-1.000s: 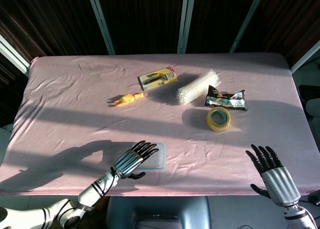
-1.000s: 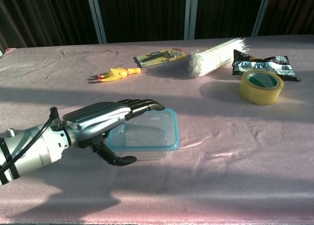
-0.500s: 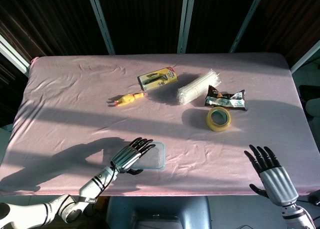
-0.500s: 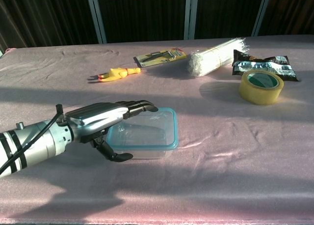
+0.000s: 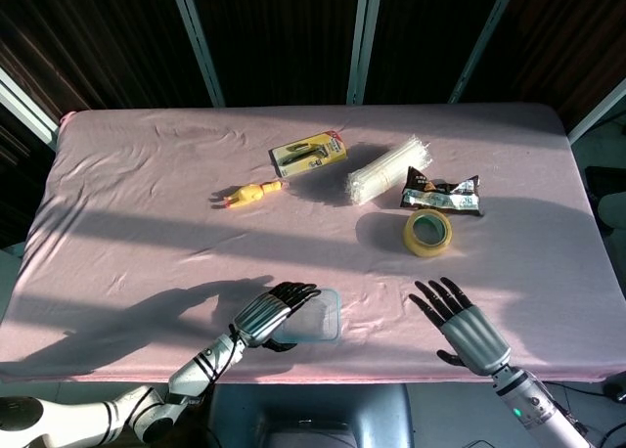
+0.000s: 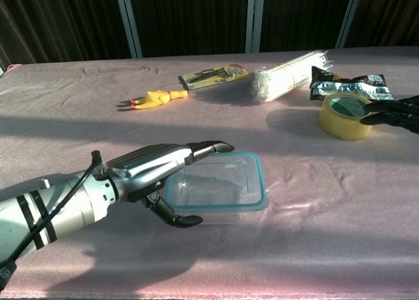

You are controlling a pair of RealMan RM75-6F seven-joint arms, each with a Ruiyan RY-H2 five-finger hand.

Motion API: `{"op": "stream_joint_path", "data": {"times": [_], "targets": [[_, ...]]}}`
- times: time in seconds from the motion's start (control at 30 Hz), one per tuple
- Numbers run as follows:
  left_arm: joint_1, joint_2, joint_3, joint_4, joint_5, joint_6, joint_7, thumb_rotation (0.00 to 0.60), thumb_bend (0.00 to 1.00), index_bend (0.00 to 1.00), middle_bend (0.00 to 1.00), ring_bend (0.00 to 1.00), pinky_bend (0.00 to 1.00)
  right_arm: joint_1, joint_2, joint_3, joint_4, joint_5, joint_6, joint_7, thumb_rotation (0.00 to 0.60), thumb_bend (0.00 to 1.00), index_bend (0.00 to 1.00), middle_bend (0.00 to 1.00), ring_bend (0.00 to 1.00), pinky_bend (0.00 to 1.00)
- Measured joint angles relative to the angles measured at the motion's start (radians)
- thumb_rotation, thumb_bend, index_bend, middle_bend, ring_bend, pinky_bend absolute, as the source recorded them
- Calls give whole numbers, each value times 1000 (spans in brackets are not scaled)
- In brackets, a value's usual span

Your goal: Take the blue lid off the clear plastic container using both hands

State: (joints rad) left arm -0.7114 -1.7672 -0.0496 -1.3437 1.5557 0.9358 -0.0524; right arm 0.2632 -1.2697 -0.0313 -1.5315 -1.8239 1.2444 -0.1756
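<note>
While the left hand [image 6: 154, 172] holds the clear plastic container [image 6: 219, 192] near the desk's [image 5: 147, 213] front edge between thumb and fingers, the blue lid [image 6: 258, 182] remains on. With the right hand [image 5: 460, 323] open and well apart, one-sided pressure could slide the container off.

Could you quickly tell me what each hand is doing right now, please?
Left hand: fingers over the clear plastic container, gripping it by its left side.
Right hand: open, fingers spread, holding nothing.
</note>
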Motion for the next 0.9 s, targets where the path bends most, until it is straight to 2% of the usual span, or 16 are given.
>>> {"op": "stream_joint_path", "data": {"times": [0.17, 0.37, 0.5, 0.73, 0.9], "targets": [[-8, -26, 11, 21, 11, 9, -20, 600, 259, 0, 193, 152, 239, 80, -78, 8, 79, -24, -33, 137, 600, 234, 393, 63, 0, 0], [-9, -56, 22, 62, 35, 46, -31, 600, 263, 0, 196, 143, 227, 154, -197, -2, 226, -74, -16, 314, 600, 267, 472, 90, 0, 0], [-12, -72, 30, 85, 42, 51, -31, 600, 263, 0, 206, 152, 227, 189, -259, -19, 284, -92, -3, 418, 600, 267, 519, 115, 0, 2], [-16, -98, 39, 121, 48, 62, -20, 600, 264, 0, 203, 153, 227, 227, -356, -43, 364, -102, 28, 506, 600, 277, 563, 132, 0, 10], [-20, -97, 38, 117, 45, 61, -17, 600, 263, 0, 202, 152, 224, 243, -405, -51, 402, -96, 59, 523, 600, 277, 594, 140, 0, 28]]}}
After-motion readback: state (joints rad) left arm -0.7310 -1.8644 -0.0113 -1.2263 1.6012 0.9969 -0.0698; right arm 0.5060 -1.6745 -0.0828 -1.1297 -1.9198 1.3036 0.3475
